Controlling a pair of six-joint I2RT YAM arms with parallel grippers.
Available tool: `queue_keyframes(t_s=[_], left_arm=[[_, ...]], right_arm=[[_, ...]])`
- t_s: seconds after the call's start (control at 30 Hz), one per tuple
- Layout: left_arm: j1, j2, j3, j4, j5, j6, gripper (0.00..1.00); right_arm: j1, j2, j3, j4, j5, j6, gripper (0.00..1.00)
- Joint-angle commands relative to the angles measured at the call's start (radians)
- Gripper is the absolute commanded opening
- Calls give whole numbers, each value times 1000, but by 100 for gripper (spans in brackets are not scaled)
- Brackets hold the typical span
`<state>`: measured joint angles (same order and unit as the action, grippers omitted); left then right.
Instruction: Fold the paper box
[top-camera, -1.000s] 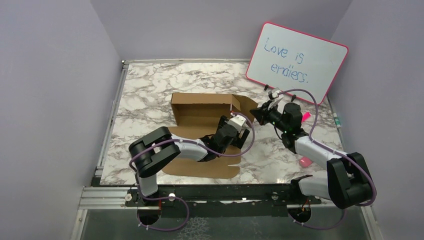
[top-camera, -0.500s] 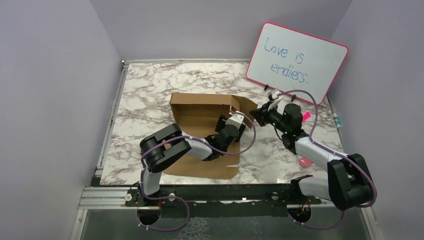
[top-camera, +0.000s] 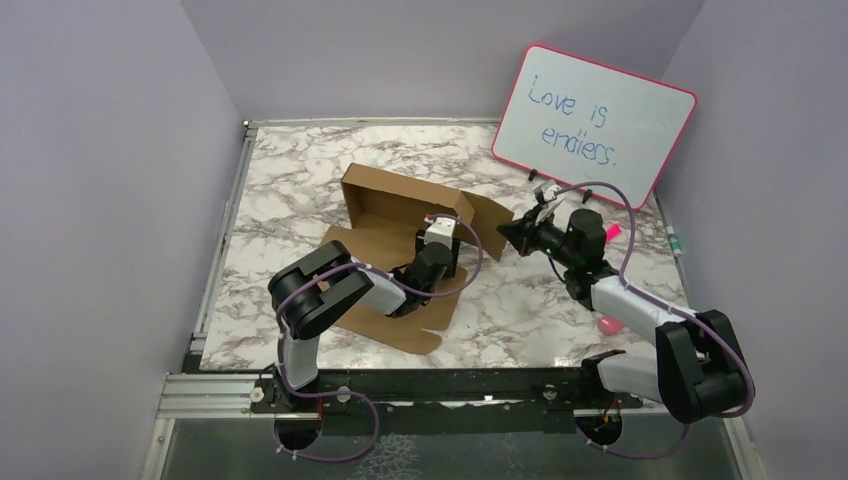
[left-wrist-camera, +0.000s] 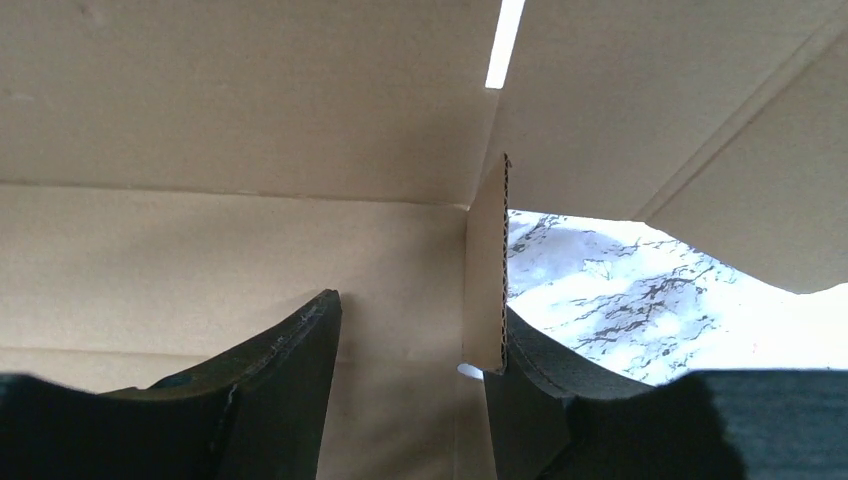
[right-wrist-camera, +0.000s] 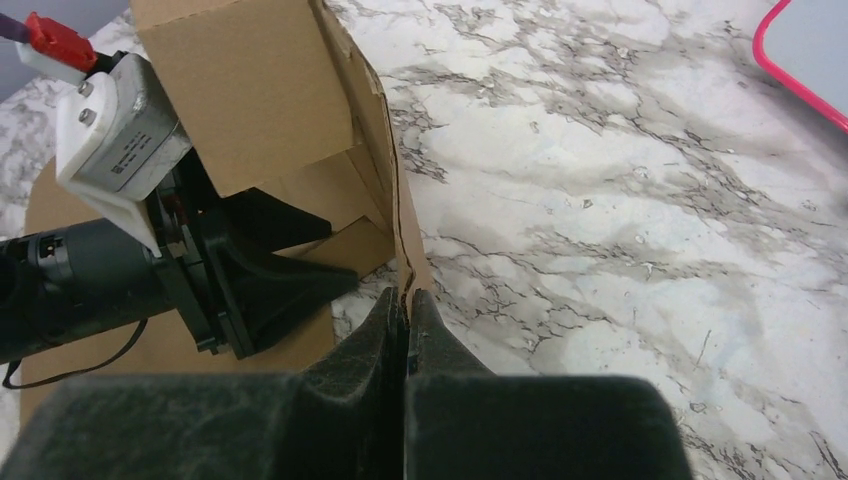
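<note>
— On the marble table (top-camera: 300, 180), centre: how's the box (top-camera: 400, 195)?
— Half done, I'd say: far walls up, near lid flat. My left pincer (left-wrist-camera: 415, 312) gapes inside; my right pincer (right-wrist-camera: 405, 300) clamps the right flap (top-camera: 492, 212).

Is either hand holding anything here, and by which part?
The right hand pinches the paper box by its side flap's edge. The left hand sits open inside it, holding nothing.
</note>
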<state>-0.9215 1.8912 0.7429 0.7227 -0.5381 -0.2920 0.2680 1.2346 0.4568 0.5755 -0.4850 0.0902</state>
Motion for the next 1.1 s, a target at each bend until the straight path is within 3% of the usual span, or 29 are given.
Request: queue_keyframes(t_s=[0.0,0.2,0.37,0.6,0.8,0.93,1.07], left_arm=[[29,-34,-36,66,93,-64,53],[68,-23,-76,104,172,-106,46],[93,-23,-95,128,239,-121,44],[101,-16,-97,130,267,-121,44],[107,-24,-113,133,287,-121,44],[110,-27,-114,133,306,-122,44],[113,-25,-110,134,326,-121,44]], right_arm=[[-4,-34,0,20,-54,20,2],[-3,-95,36,-53,1,51,5],[-7,-155,78,-101,-23,83,14],[-12,-185,166,-209,-92,72,37],[-47,-190,159,-257,189,87,37],[-64,-134,138,-237,169,97,37],[-64,-43,147,-230,55,70,38]])
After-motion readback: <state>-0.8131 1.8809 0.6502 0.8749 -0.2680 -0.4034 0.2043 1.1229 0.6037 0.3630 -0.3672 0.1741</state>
